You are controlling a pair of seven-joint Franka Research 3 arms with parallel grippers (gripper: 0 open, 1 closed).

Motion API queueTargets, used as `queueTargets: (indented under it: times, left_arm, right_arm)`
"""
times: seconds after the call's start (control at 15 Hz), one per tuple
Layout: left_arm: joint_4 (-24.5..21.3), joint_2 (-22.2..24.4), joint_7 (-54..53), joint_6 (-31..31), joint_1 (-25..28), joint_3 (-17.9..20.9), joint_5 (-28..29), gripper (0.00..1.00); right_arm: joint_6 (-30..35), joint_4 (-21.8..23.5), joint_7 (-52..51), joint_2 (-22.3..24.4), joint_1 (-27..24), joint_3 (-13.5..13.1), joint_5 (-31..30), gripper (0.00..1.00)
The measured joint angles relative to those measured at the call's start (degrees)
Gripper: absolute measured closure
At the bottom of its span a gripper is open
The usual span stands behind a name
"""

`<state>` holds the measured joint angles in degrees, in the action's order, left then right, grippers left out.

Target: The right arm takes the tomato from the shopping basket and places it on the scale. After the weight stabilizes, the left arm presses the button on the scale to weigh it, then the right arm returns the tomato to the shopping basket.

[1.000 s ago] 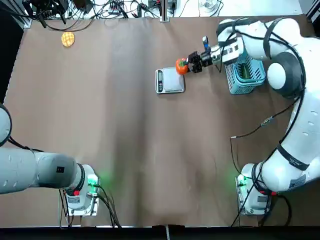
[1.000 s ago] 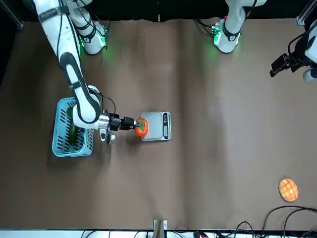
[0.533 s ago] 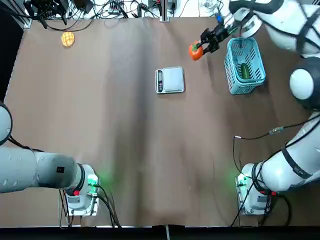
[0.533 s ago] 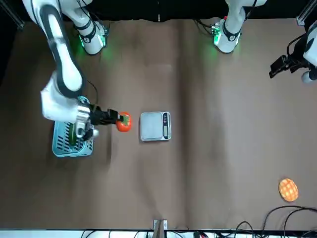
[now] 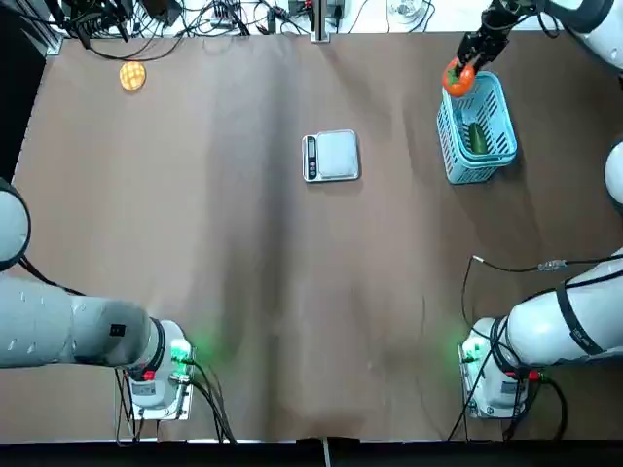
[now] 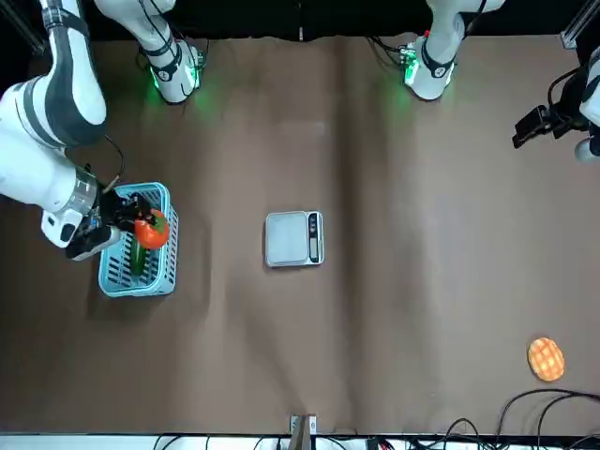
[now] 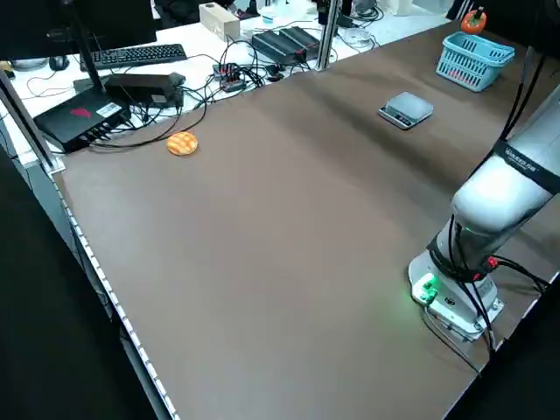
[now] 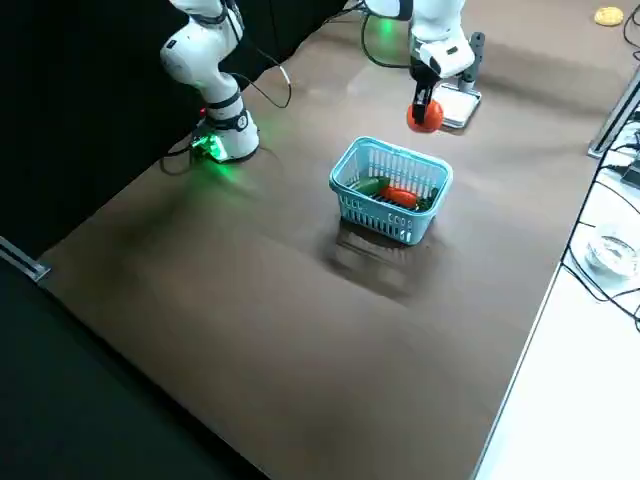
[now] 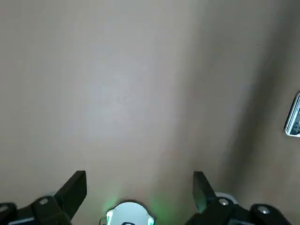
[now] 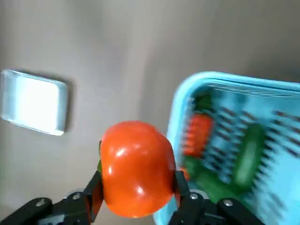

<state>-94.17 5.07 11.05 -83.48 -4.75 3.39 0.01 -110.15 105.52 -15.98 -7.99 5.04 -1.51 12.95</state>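
Over the brown desk, the right pincer pinches the tomato above the shopping basket's far rim, while the left pincer hangs spread, well apart from it.

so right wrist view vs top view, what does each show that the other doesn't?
Right wrist only: a red-orange item lying in the shopping basket beside the green vegetable, and the right tool shut on the tomato, fingers on both sides.

Top only: the yellow-orange round item at the far left, both arm bases, and the scale's display strip.

Both: tomato held above the basket's edge, not yet inside; the scale bare.
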Motion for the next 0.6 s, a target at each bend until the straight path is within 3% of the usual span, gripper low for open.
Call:
queueTargets:
  times: [0.2, 0.6]
  left_arm:
    - [0.01, -0.05, 0.00, 0.18, 0.02, 0.00, 0.00, 0.00]
    - [0.17, -0.05, -0.24, 0.34, 0.01, -0.02, 0.00, 0.00]
  right_arm:
    - [-2.31, 0.22, 2.02, -0.34, -0.47, -0.14, -9.30, 0.37]
    - [-5.70, 2.95, 6.42, -3.59, -2.78, -0.30, -14.61, 0.37]
